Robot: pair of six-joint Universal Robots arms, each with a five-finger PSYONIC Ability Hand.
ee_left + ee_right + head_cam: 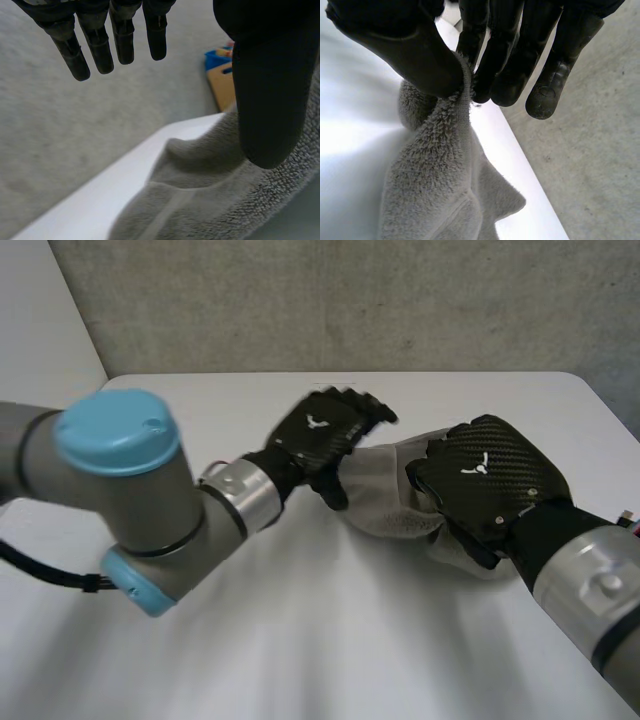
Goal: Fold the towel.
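Towel place: the grey towel [385, 495] hung bunched, not flat, above the white table [300, 640] between the two hands, towards the far edge.
Right hand: the right hand [490, 480] held up the towel's right end, thumb and fingers [505, 75] pinching a raised edge of the cloth.
Left hand: the left hand [320, 430] hovered at the towel's left end, fingers [100, 50] straight, spread and clear of the cloth; only its thumb [270, 100] hung over the towel, and contact could not be told.
Key relation: the towel hung below and to the thumb side of the left fingers, its long axis running hand to hand.
Nearer hand: the right, already holding the cloth.
Likely need: the left hand probably had to grip its end.
Count: one towel, two hands, one grip.
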